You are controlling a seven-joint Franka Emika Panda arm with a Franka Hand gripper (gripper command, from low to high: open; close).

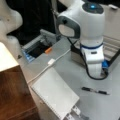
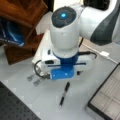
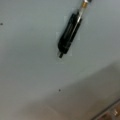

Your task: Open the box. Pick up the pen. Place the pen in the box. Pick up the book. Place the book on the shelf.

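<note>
The box [image 2: 106, 96] stands open at a front view's lower right, its pale compartmented tray bare, so the opening step looks done. The pen [image 1: 95, 91] lies flat on the grey tabletop [image 1: 62, 67], apart from the box and not yet lifted; in both front views it rests just in front of the arm's blue-and-white wrist. The end effector's fingertips are not visible; whether they are spread or closed I cannot tell, but nothing is seen held. The wrist view looks down on the pen's black end lying on the bare surface. The book [image 1: 55, 93] lies flat on the tabletop beside the shelf [image 1: 12, 87], whose cream top carries nothing visible, so pen and book steps both appear to remain.
</note>
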